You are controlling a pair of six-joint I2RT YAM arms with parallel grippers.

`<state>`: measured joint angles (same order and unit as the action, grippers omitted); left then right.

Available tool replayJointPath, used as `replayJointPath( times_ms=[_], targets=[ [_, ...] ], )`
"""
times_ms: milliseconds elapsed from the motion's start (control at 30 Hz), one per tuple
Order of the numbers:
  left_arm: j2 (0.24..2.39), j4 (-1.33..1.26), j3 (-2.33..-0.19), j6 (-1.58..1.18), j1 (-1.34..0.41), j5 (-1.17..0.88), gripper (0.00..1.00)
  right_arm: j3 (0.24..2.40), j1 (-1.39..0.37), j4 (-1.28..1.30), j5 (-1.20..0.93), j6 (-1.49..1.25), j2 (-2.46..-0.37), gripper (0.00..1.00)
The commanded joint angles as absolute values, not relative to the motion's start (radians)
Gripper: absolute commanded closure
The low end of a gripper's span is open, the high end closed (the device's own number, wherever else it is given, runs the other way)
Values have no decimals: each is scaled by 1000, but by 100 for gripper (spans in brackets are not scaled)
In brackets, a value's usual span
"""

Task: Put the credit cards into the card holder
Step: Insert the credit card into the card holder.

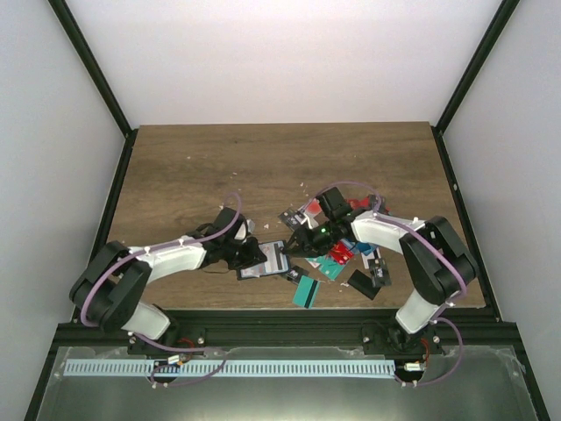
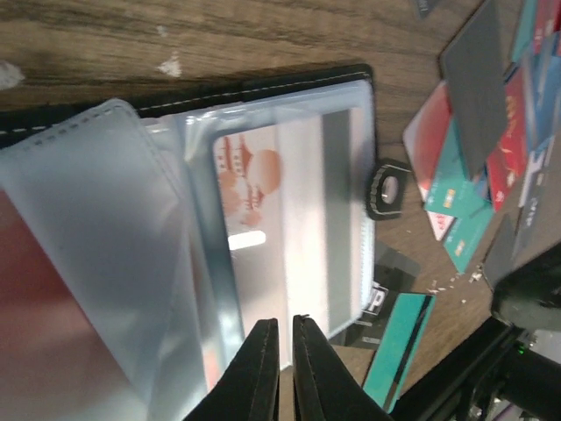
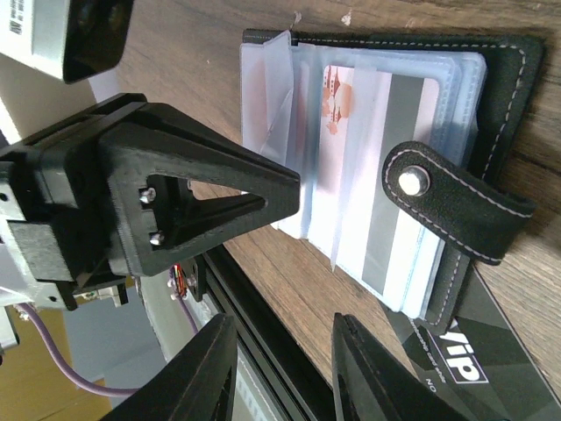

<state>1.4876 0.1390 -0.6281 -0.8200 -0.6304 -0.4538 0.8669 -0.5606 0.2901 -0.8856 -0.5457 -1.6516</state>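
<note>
The card holder [image 2: 289, 96] lies open on the wood, its clear sleeves fanned out. One sleeve holds a white card with a red circle [image 2: 254, 189], and the snap tab [image 3: 451, 206] hangs over the holder's edge. My left gripper [image 2: 285, 329] is shut, with its tips at the near edge of a sleeve; whether it pinches the plastic does not show. My right gripper [image 3: 285, 351] stands open and empty just beside the holder, above the table. Loose credit cards [image 1: 337, 254], red, teal and black, lie in a heap to the right. A teal card [image 2: 399, 342] lies nearest.
A black card marked VIP [image 3: 478, 373] lies partly under the holder's tab side. The black frame rail [image 1: 263, 320] runs along the table's near edge. Small white scraps [image 1: 302, 186] dot the wood farther back.
</note>
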Motion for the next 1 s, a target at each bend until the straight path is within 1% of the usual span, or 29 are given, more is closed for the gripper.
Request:
replayJointPath(
  times_ms=[0, 133, 333, 433, 500, 567, 967],
  targets=[
    [1536, 138, -669, -778, -639, -430, 95, 870, -573, 244, -900, -574, -1670, 68],
    [1574, 143, -682, -763, -644, -417, 96, 873, -579, 234, -900, -578, -1688, 68],
    [1573, 163, -660, -754, -649, -379, 96, 897, -598, 238, -891, -568, -1729, 66],
    [1572, 162, -645, -752, -648, -371, 96, 906, -605, 248, -872, -563, -1741, 64],
    [1575, 163, -639, -754, -649, -367, 96, 910, -607, 260, -856, -554, -1745, 60],
    [1571, 159, -632, -758, -649, -366, 96, 910, -607, 263, -856, -547, -1752, 59],
    [1574, 155, -627, -755, -650, -369, 96, 928, -626, 248, -868, -547, -1793, 59]
  ],
)
